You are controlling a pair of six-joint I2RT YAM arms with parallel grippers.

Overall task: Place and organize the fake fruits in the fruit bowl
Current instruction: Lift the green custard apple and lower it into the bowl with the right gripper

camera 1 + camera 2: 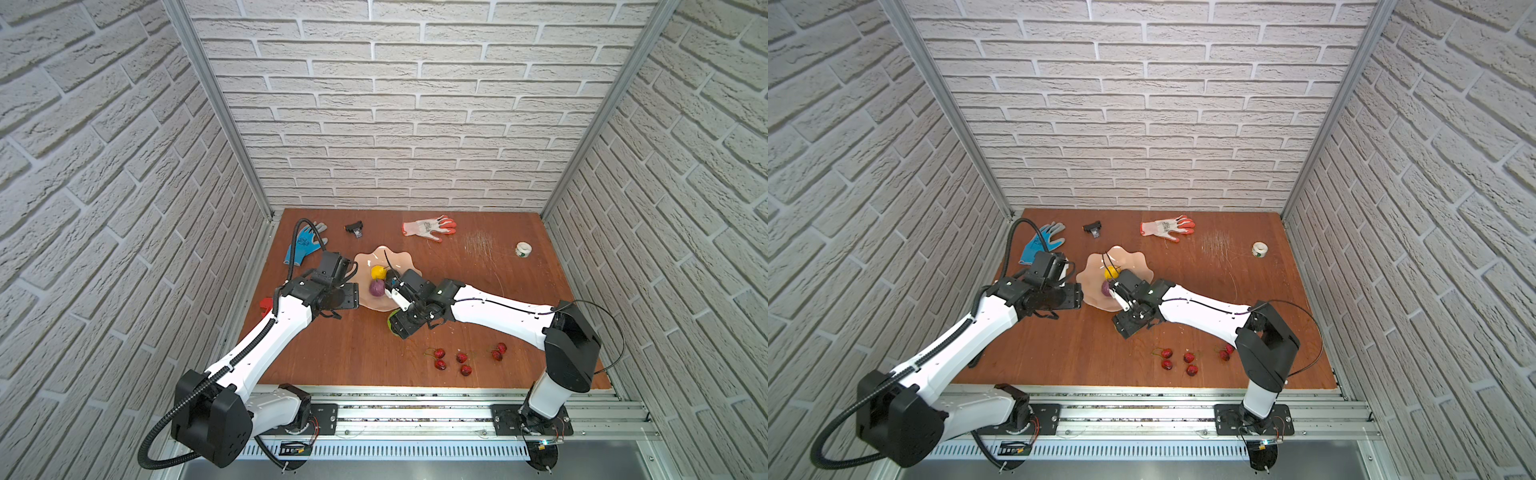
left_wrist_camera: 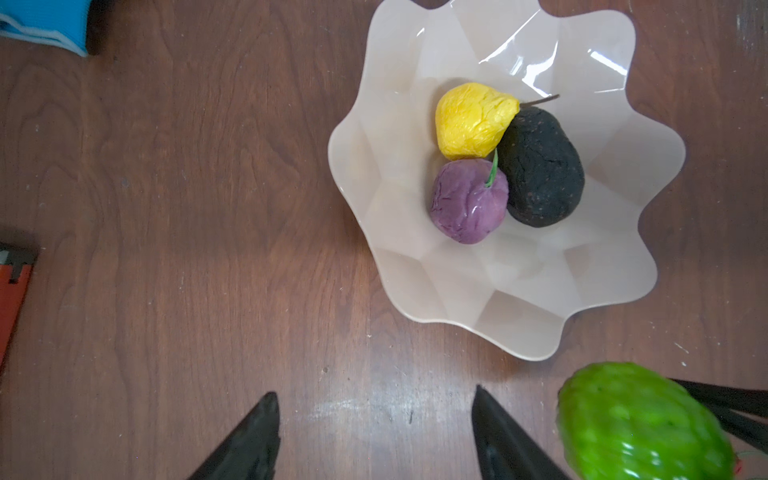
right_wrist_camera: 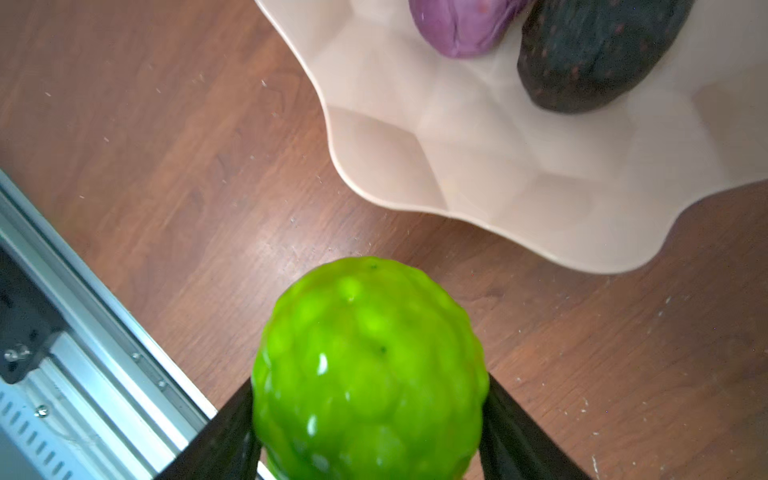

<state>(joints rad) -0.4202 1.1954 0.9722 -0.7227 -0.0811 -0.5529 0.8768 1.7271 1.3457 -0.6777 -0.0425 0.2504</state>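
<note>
The fruit bowl [image 2: 519, 291] holds the yellow fruit [image 2: 473, 120], purple fruit [image 2: 467, 203] and avocado [image 2: 542, 170], touching. Just outside its rim the right fingers [image 3: 511, 432] pinch the green ball [image 3: 370, 374]; the left fingers [image 2: 253, 440] stand spread, empty. The red berries [image 1: 461, 357] lie on the bench [image 2: 208, 208].

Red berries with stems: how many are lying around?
6 red berries, all on the table near its front edge, outside the fruit bowl: two at left, two in the middle, two at right beside the right arm, which could hide more.

White faux-brick walls [image 1: 415, 104] on 3 sides, aluminium corner posts [image 1: 220, 108], reddish-brown wood tabletop [image 1: 353, 345] w/ scratches, metal rail [image 1: 415, 415] at front; even light, prob. from overhead
</note>
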